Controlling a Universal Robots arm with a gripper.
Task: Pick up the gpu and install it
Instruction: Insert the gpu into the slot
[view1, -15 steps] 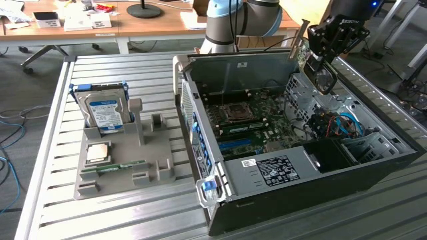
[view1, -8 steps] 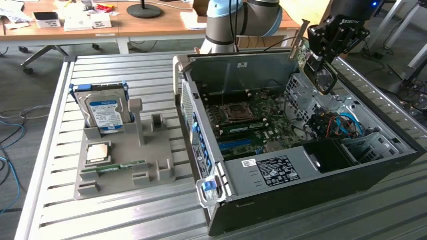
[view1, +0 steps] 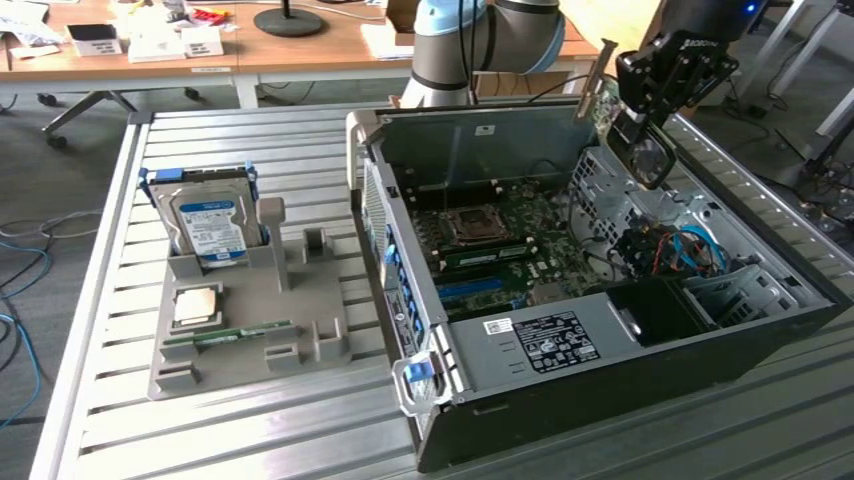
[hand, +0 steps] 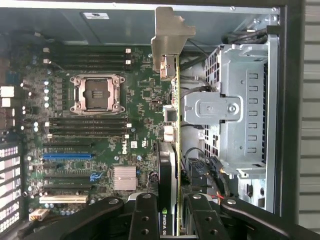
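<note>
**Card pinched edge-on above the open case**

Closest in, the gripper (hand: 175, 220) has its jaws narrowed tight on the gpu (hand: 167, 165), which runs straight out between them to its silver bracket (hand: 170, 35). In the exterior view it hangs upper right, over the case (view1: 667, 390). The risk, as I judge it, is that the card sits off the motherboard (hand: 100, 125) slots, towards the drive cage (hand: 240, 110). Any tilt and it could snag the cables (hand: 197, 167).

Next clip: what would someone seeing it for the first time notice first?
The open computer case sits at the exterior view's right, motherboard exposed. Above it the gripper clamps the gpu edge-on. On the exterior view's left, a grey tray holds an upright hard drive.
</note>
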